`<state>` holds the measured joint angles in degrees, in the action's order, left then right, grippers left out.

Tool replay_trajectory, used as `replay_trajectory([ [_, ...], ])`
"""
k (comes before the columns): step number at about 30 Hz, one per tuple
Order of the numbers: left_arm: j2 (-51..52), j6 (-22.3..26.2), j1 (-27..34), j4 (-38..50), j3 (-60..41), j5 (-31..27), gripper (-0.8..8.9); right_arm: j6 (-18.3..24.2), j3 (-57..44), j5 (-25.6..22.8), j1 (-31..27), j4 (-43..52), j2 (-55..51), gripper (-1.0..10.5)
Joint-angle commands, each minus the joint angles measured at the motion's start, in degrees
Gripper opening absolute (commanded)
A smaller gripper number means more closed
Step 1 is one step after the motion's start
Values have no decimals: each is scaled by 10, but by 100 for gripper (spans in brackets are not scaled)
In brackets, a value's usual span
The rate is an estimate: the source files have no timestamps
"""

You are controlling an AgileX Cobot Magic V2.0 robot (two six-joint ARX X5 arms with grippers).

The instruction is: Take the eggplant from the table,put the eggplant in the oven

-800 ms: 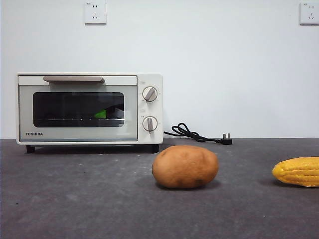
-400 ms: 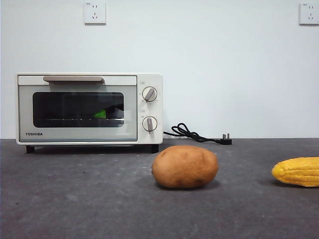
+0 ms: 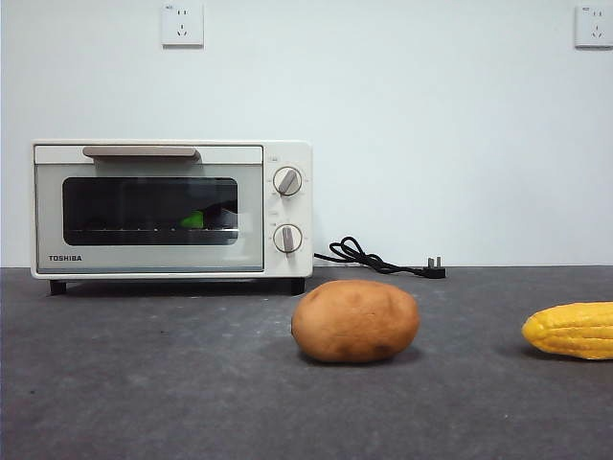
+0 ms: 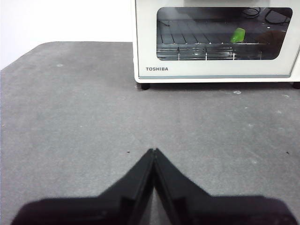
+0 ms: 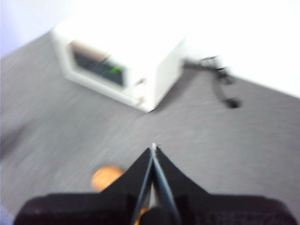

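Only the right gripper moved: eggplant [image 3: 194, 219] stays inside closed oven [image 3: 172, 209]; left gripper [image 4: 153, 151] and right gripper [image 5: 153, 146] closed, empty, above table [image 3: 144, 383].

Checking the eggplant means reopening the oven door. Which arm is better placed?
Probably left: the left gripper, shut, faces the closed oven squarely. The right gripper, shut, views it obliquely.

The brand name TOSHIBA is showing in dark capitals on the oven [image 3: 172, 209] door's lower left corner. It is appearing again in the left wrist view.

Cream oven [image 3: 172, 209], brown potato [image 3: 355, 320], yellow corn [image 3: 572, 330], mottled grey table [image 3: 172, 383]
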<state>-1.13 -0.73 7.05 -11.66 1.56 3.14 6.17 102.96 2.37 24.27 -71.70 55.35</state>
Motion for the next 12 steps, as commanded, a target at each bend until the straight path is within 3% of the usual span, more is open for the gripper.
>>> replay_trajectory([
  [1,0,-6,-1,5,-5,0,-4,-15,0,1,-56,10,-27,1],
  [12,0,-6,-1,5,-5,0,-4,-14,-36,-18,-198,65,-156,1],
])
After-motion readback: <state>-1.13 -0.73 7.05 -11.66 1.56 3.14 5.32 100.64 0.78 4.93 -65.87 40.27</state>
